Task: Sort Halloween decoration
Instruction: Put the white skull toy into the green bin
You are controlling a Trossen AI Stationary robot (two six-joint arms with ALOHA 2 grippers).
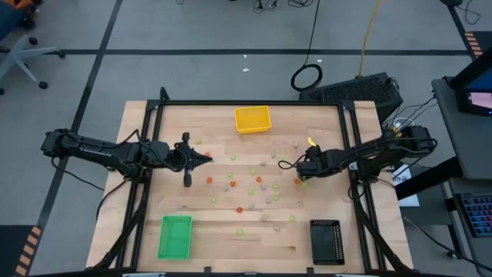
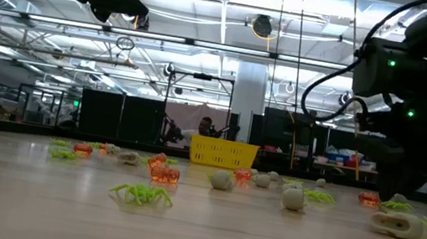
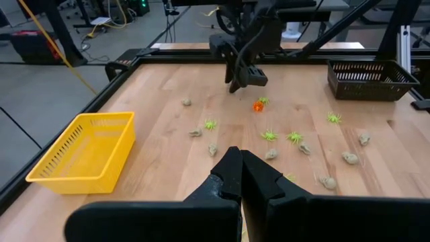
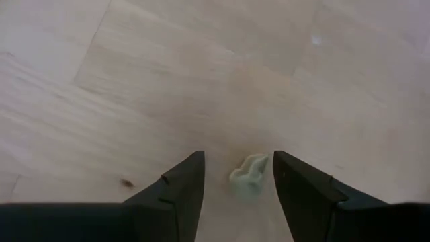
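Many tiny Halloween pieces lie scattered on the wooden table: orange ones (image 1: pixel 209 180), light green ones (image 1: pixel 251 171) and pale beige-grey ones (image 1: pixel 227 185). My right gripper (image 1: pixel 317 165) is low over the table right of centre and open. Its fingers stand on either side of one pale beige-grey piece (image 4: pixel 250 175), which lies flat on the wood nearer one finger. My left gripper (image 1: pixel 194 158) is at the table's left, raised well above it (image 2: pixel 124 9). Its fingers (image 3: pixel 238 156) are shut, with nothing visible between them.
A yellow tray (image 1: pixel 253 119) sits at the far edge, a green tray (image 1: pixel 175 235) near left and a black tray (image 1: pixel 326 241) near right. A black frame borders the table. In the low view a green spider (image 2: pixel 141 194) lies nearest.
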